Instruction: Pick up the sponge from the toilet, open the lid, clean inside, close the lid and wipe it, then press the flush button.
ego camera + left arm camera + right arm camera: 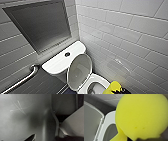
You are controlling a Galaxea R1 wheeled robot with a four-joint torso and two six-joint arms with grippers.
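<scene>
Jaws on the right gripper (121, 90) are closed on the sponge (113, 87), though the gripper itself is mostly cut off at the head view's lower edge, a dark patch just beside the yellow. Left gripper (30, 138): one dark wedge at the picture's edge, and whether it is wide or closed cannot be told. Rest of the left wrist view is murky grey with a few pale scratches and a bent pale strip; I cannot tell what surfaces these are. Right wrist view: sponge looms large and bright yellow-green, rounded, covering much of the seat (109, 120); contact with the seat cannot be judged. Sponge sits over the right side of the seat ring, near the bowl opening. Room: white rectangular wall tiles (130, 30) on the right and behind, grey recessed panel (42, 25) above the tank, metal grab bar (25, 78) slanting on the left wall, dark grey surface (48, 83) below it, floor or wall unclear. Toilet (58, 63) white and glossy, with a round flush button (67, 54) on the flat tank top. Lid (80, 71) is raised, standing up against the tank. Bowl (92, 88) open, inside shadowed grey, contents too dim to make out, near edge cut off by the frame.
</scene>
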